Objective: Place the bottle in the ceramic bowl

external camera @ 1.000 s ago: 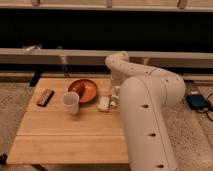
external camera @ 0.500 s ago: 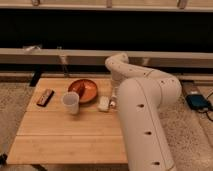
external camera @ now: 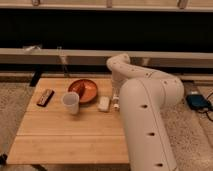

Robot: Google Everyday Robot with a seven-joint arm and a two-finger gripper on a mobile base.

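The ceramic bowl (external camera: 83,90) is a shallow reddish-orange dish at the far middle of the wooden table (external camera: 65,135). My white arm bends down from the right, and my gripper (external camera: 116,98) hangs at the table's right side, to the right of the bowl. A slim white object with a darker band, which looks like the bottle (external camera: 116,104), stands right under the gripper. I cannot tell whether the gripper holds it. The arm hides part of that spot.
A white translucent cup (external camera: 70,102) stands in front of the bowl on its left. A small squarish white object (external camera: 104,103) lies between bowl and gripper. A dark flat object (external camera: 45,96) lies at the table's left. A blue device (external camera: 199,101) lies on the floor at right.
The arm has shifted only slightly near the table's right side. The bowl, cup and other objects have not moved.
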